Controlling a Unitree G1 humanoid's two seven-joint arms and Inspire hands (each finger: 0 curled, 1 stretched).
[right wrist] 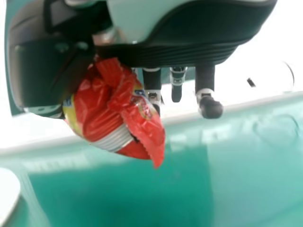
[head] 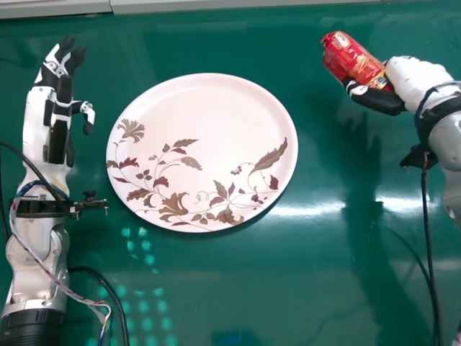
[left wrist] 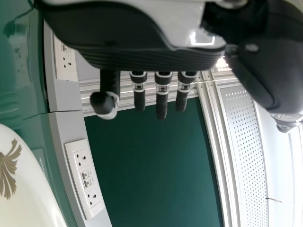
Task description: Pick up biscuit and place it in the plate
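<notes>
Our right hand [head: 378, 99] is clamped on the biscuit [head: 351, 58], holding the red packet up over the counter [head: 288, 303], towards its far edge and to the right of the plate [head: 209, 108]. The step for us now looks to be the carry. We would do well to swing left and a little back from the far edge, high enough that the packet clears the plate's rim, with a firm but gentle squeeze so the contents don't crumble. Over the plain middle we should level the packet, lower until it rests, then part thumb and fingers slowly, since the loose wrapper could snag and drag it. Our left hand [head: 61, 119], fingers spread straight by the counter's left side, can wait there.
</notes>
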